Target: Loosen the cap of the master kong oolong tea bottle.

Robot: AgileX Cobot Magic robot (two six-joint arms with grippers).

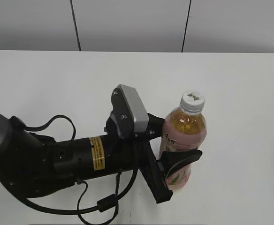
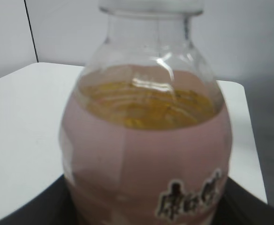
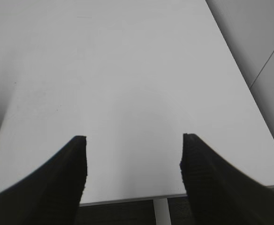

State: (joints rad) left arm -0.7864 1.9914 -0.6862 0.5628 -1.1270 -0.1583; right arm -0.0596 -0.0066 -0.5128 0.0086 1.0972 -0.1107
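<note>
The bottle point(image 1: 183, 140) stands upright on a plain white table point(image 1: 57, 79), cap point(image 1: 192, 100) on top, right of the table's middle. The left gripper point(image 1: 174, 154) pinches its pink-labelled body from the side. The right gripper point(image 3: 133, 154) hangs spread wide over bare tabletop near an edge. Behind runs a pale grey panelled wall point(image 1: 127, 23) with dark seams.

Black arm point(image 1: 57, 159), yellow label point(image 1: 98, 153)
</note>
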